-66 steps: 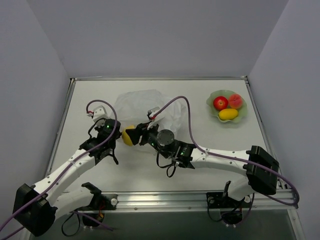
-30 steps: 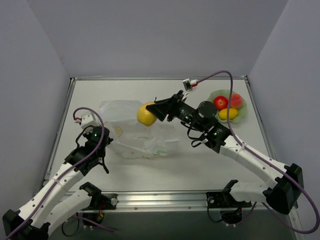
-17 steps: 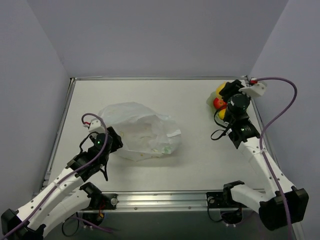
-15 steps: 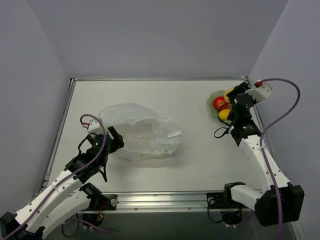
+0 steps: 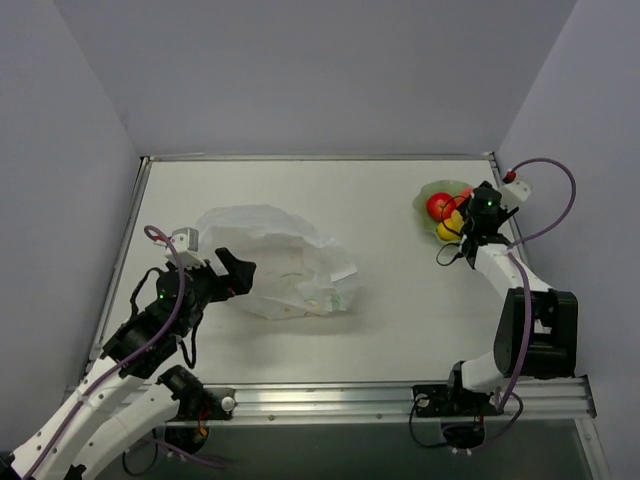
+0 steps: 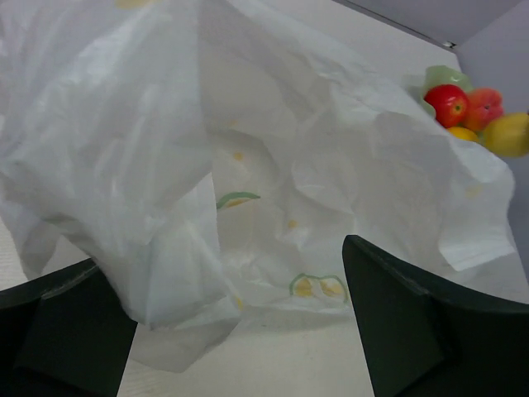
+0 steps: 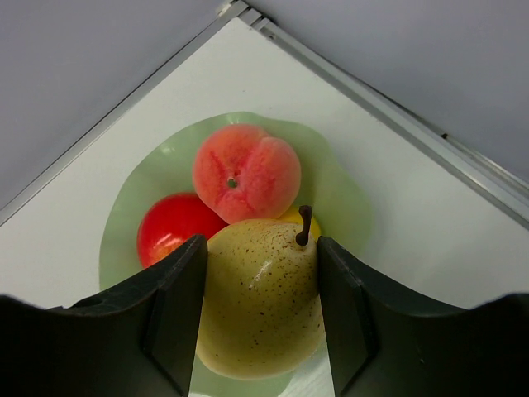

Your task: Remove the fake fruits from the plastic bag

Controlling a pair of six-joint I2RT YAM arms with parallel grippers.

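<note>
Left tool wide open, gripping nothing, at the left edge of the crumpled translucent white plastic bag — centre-left of frame. Right tool clamps the yellow speckled plastic pear over the pale green wavy-edged dish — upper right.

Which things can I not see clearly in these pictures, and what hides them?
Inside the plastic bag: top and left wrist views, crumpled folds hide any fruit left.
Yellow oval fruit: right wrist view, mostly behind the pear.
Pear's underside: right wrist view, the pear itself hides whether it touches the dish.
</note>
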